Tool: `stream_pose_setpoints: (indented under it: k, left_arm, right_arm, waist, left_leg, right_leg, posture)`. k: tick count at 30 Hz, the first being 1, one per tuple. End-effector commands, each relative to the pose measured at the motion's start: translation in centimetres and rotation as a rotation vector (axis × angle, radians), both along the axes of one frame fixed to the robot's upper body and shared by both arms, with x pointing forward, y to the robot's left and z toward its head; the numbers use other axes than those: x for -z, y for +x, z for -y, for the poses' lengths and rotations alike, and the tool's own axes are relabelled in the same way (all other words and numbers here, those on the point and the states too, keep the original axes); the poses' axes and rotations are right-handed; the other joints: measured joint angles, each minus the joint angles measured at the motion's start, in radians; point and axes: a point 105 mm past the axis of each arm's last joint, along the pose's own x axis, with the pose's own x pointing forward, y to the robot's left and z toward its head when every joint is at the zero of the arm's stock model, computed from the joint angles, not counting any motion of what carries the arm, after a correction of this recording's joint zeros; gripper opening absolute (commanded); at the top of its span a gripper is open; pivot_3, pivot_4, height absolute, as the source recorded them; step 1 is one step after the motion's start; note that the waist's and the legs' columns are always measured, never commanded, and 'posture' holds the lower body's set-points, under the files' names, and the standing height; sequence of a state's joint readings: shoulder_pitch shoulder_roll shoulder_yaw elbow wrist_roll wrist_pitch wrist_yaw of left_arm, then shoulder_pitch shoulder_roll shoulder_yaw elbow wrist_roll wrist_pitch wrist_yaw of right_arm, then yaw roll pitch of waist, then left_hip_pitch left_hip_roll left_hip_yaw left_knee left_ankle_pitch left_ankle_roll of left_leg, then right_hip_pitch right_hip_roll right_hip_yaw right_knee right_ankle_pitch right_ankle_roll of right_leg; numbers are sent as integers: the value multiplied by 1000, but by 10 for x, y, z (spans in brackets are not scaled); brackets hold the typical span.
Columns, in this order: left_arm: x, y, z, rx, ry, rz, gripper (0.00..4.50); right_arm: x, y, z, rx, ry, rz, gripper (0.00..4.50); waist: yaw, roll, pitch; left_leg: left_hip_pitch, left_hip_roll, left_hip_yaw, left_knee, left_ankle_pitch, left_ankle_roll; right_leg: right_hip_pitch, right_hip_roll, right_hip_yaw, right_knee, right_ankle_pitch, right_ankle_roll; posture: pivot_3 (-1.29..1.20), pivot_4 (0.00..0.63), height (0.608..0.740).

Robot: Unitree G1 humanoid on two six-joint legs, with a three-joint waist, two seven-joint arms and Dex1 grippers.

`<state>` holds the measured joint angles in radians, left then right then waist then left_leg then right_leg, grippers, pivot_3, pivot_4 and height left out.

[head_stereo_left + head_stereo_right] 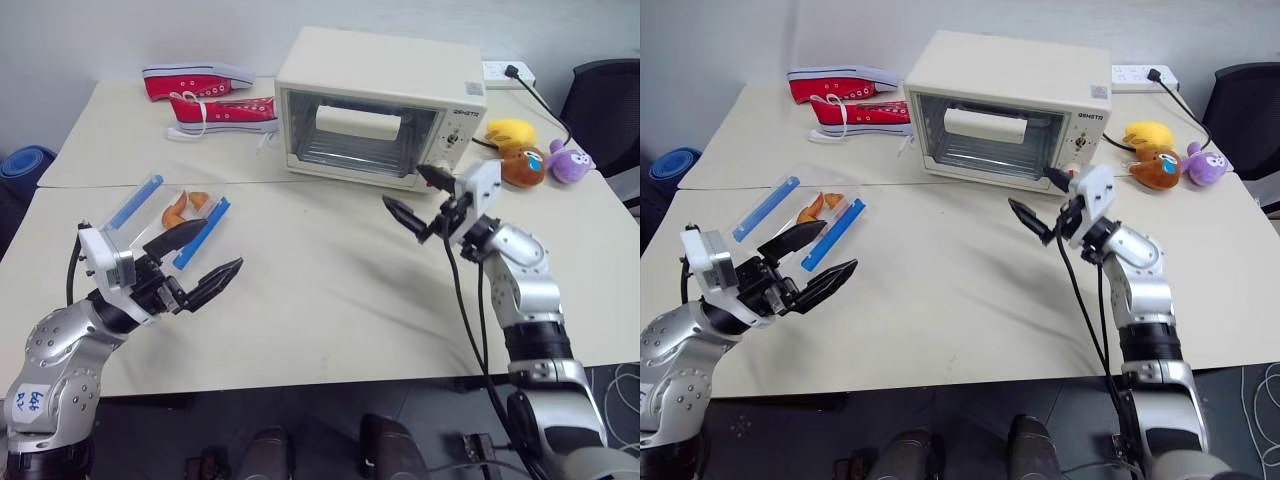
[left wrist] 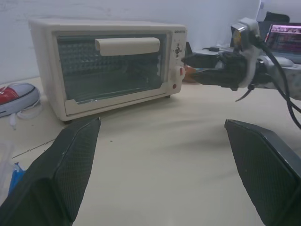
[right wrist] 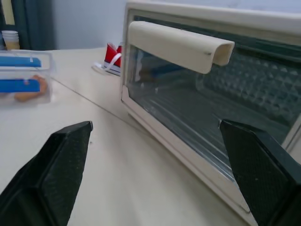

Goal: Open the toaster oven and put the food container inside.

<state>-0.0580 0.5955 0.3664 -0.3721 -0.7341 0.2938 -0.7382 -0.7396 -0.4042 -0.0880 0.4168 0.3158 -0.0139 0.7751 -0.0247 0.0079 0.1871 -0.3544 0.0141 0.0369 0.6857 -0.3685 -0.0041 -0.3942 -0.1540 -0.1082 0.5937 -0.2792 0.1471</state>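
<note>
Beige table (image 1: 330,300): broad flat top, bearing all items below. Boxy cream-white toaster oven (image 1: 375,105): stands toward the far edge of the table, glass door shut, cream bar handle (image 1: 358,123) across the upper door, control knobs on its right side panel. Pair of red canvas sneakers with white soles (image 1: 205,95): lying left of the toaster oven, near the far edge. Clear rectangular plastic food container with two blue side clips (image 1: 175,215): resting on the table well in front and to the left of the toaster oven, orange-brown food pieces visible inside. Three plush toys, yellow, brown and purple (image 1: 530,155): grouped just right of the toaster oven. White power strip (image 1: 505,72): behind the toaster oven's right corner. Left gripper (image 1: 195,262): black fingers spread wide, empty, hovering just in front of the food container. Right gripper (image 1: 418,198): fingers spread wide, empty, held close before the toaster oven's lower right corner.
</note>
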Motion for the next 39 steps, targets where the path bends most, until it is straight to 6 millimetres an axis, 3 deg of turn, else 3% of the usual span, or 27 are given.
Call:
stream_pose_setpoints:
  k: [1, 13, 19, 28, 32, 35, 39]
  left_arm:
    - [-8, 3, 2, -9, -26, 29, 4500]
    - [8, 3, 7, -53, -66, -23, 4500]
    - [13, 2, 10, -66, -79, -41, 4500]
    - [5, 15, 2, -106, -85, -16, 4500]
    - [-10, 51, -6, -191, -73, 21, 4500]
    - [-32, 83, -6, -250, -92, 73, 3655]
    - [-52, 119, 10, -245, -87, 109, 2417]
  right_arm:
    - [-15, 11, -10, -4, 13, 13, 4464]
    - [-37, 19, -47, -88, 34, 68, 4464]
    - [-37, 13, -49, -115, 47, 63, 4464]
    - [-14, -25, -57, -313, -176, 152, 4464]
    - [5, -30, -55, -330, -223, 127, 4464]
    - [5, -29, -57, -321, -211, 128, 4500]
    - [6, -27, -58, -309, -209, 135, 4500]
  waist:
    - [-5, 0, 0]
    - [-8, 0, 0]
    - [-9, 0, 0]
    - [-6, 0, 0]
    - [-5, 0, 0]
    - [-5, 0, 0]
    - [-12, 0, 0]
  left_leg:
    - [0, 0, 0, 0, 0, 0]
    - [0, 1, 0, 0, 0, -1]
    - [0, 2, 0, 0, 0, -1]
    - [0, 2, 1, 0, 0, -1]
    - [0, 2, 1, 0, 0, -2]
    - [0, 2, 1, 0, 0, -2]
    - [0, 2, 1, -2, 0, -2]
  right_leg:
    - [0, 0, 0, 0, 0, 0]
    - [0, 1, 1, 0, 0, 0]
    - [0, 2, 1, 0, 0, 0]
    - [0, 2, 1, -1, 0, 0]
    - [-1, 3, 1, -1, 0, 0]
    - [-1, 3, 1, 0, 0, 0]
    - [-1, 3, 0, 0, 0, 0]
  posture:
    - [0, 150, 740]
    - [0, 150, 740]
    - [0, 150, 740]
    - [0, 150, 740]
    - [0, 150, 740]
    - [0, 150, 740]
    - [0, 150, 740]
